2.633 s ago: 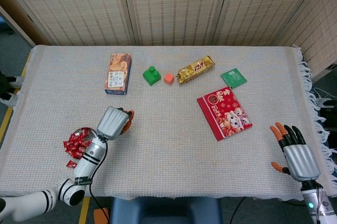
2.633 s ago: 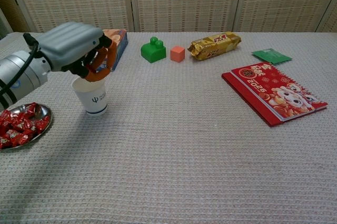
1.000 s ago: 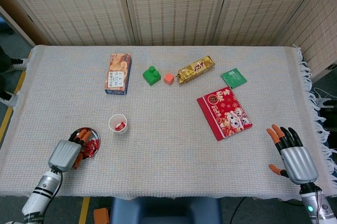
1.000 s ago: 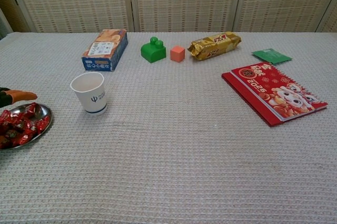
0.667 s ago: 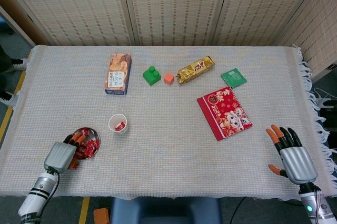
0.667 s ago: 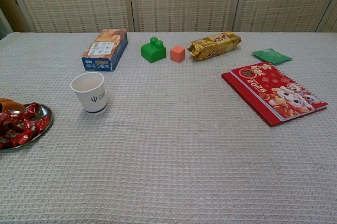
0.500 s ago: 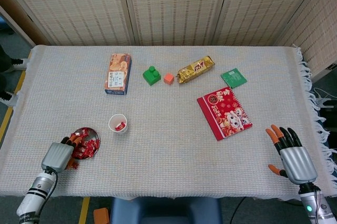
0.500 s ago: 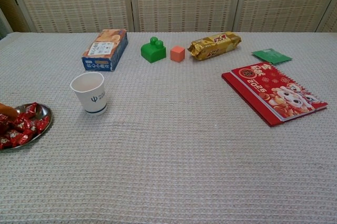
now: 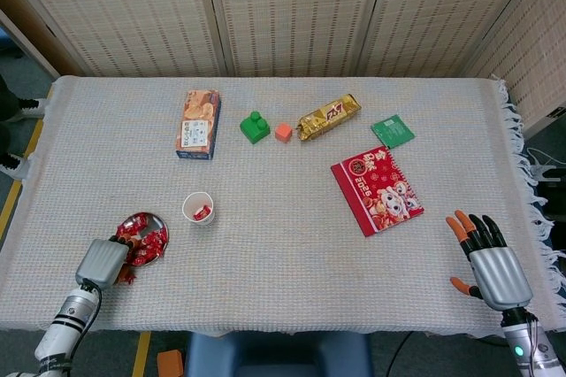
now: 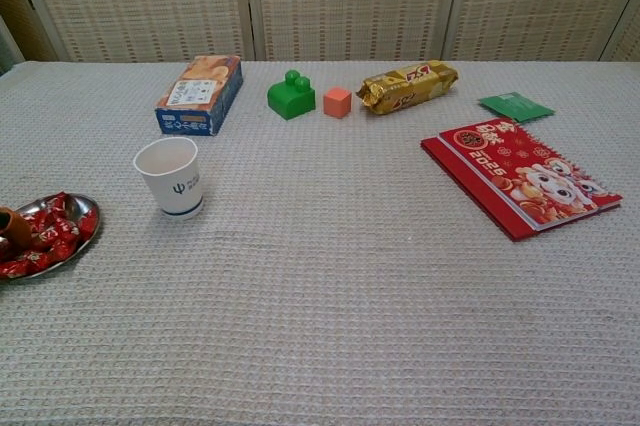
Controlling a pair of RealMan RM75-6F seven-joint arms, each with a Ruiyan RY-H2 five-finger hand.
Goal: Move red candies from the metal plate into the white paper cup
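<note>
Reaching into the pile of red candies (image 9: 141,237) on the metal plate (image 9: 157,219), your left hand (image 9: 103,261) sits at the plate's near-left edge with its fingers curled down among the wrappers. From the head view you cannot tell whether a candy is actually pinched; the chest view shows only an orange fingertip (image 10: 6,218) at the frame's left edge, touching the heap. Treat this as the pick step, not yet confirmed.

The white paper cup (image 9: 197,208) stands upright just beside the plate, up and to its right, and one red candy (image 9: 202,213) already lies inside it. Most of the candies are still on the plate, so the task looks to be at an early stage.

For the next move, you will want a firm pinch on a single wrapper before lifting, then a short carry up and to the right until the fingers are over the cup's mouth. Keep clear of the rim: the cup is light and would likely tip if nudged.

Your right hand (image 9: 491,262) rests near the table's (image 9: 283,182) right front corner, fingers spread, holding nothing.
</note>
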